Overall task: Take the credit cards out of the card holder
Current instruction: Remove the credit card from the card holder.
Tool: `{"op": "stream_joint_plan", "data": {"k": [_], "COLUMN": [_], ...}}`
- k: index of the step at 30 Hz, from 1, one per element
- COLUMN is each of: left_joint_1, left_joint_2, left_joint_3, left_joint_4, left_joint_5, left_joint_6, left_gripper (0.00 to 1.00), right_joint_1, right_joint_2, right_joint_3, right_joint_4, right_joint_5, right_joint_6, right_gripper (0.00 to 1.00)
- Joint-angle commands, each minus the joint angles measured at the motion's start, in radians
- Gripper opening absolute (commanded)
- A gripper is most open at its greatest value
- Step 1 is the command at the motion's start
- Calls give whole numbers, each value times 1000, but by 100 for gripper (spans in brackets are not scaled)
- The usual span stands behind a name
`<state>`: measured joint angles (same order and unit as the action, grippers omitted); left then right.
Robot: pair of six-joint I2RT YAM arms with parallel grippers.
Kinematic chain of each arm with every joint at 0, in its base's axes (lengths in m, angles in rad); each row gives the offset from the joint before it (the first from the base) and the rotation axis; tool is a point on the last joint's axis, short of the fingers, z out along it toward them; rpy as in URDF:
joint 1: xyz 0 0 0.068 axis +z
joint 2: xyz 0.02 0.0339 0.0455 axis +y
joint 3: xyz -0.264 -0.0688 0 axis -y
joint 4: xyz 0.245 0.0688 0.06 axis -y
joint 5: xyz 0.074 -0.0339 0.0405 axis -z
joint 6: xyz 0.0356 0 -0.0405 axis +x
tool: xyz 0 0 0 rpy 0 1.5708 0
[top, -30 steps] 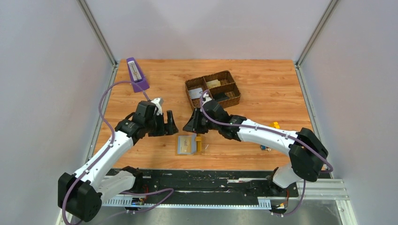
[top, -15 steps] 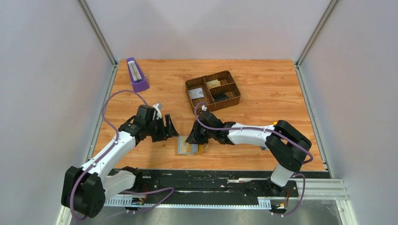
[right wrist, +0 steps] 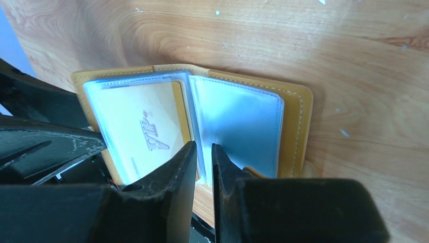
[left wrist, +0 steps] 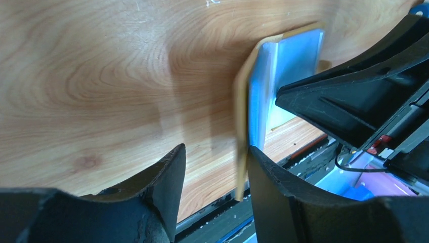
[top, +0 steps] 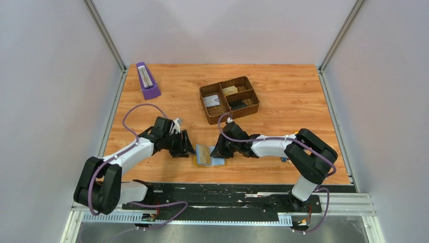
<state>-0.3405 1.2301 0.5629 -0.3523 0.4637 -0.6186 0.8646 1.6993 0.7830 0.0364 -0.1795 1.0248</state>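
Observation:
The card holder (top: 207,156) lies open on the table near the front edge, mustard-yellow outside with blue-grey pockets. In the right wrist view a cream credit card (right wrist: 141,126) with "VIP" lettering sits in the left pocket of the card holder (right wrist: 296,126). My right gripper (right wrist: 204,147) is shut on the lower edge of the middle pocket leaf. In the left wrist view one cover of the card holder (left wrist: 283,71) stands on edge against my right-hand finger. My left gripper (left wrist: 215,152) is open, with a gap between that cover and the other finger. From above, the left gripper (top: 186,148) and right gripper (top: 220,150) flank the holder.
A brown woven compartment tray (top: 253,108) with a few flat items stands behind the holder. A purple metronome-like object (top: 146,81) sits at the back left. The black base rail (top: 227,195) runs just in front of the holder. Walls enclose the table on three sides.
Both arms have come down and toward the front edge, onto the holder. The holder now lies open. The left jaws have narrowed around its left cover, and the right jaws have closed on a pocket leaf.

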Motion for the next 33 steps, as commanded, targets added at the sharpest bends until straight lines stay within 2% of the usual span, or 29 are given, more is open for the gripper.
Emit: {"op": "stream_joint_plan", "data": {"k": [1, 6, 12, 18, 21, 28, 33], "left_joint_1": [1, 1, 2, 0, 0, -9, -18], "left_joint_2": [32, 40, 40, 19, 15, 93, 136], "left_joint_3": [-18, -30, -38, -6, -6, -41, -40], "left_joint_4": [119, 171, 203, 123, 139, 281, 278], "left_joint_5": [91, 138, 148, 89, 108, 200, 171], "left_joint_6": [21, 9, 4, 35, 28, -25, -17], "left_gripper": [56, 54, 60, 62, 56, 33, 27], "right_joint_1": [-22, -27, -26, -27, -26, -26, -26], "right_joint_2": [-31, -55, -62, -32, -24, -13, 3], "right_joint_3": [-29, -25, -3, 9, 13, 23, 24], "right_joint_4": [43, 48, 65, 96, 105, 103, 97], "right_joint_5": [-3, -22, -45, -85, -89, -87, -77], "right_joint_6": [-27, -45, -49, -37, -35, -38, -35], "right_gripper": [19, 20, 21, 20, 20, 20, 20]}}
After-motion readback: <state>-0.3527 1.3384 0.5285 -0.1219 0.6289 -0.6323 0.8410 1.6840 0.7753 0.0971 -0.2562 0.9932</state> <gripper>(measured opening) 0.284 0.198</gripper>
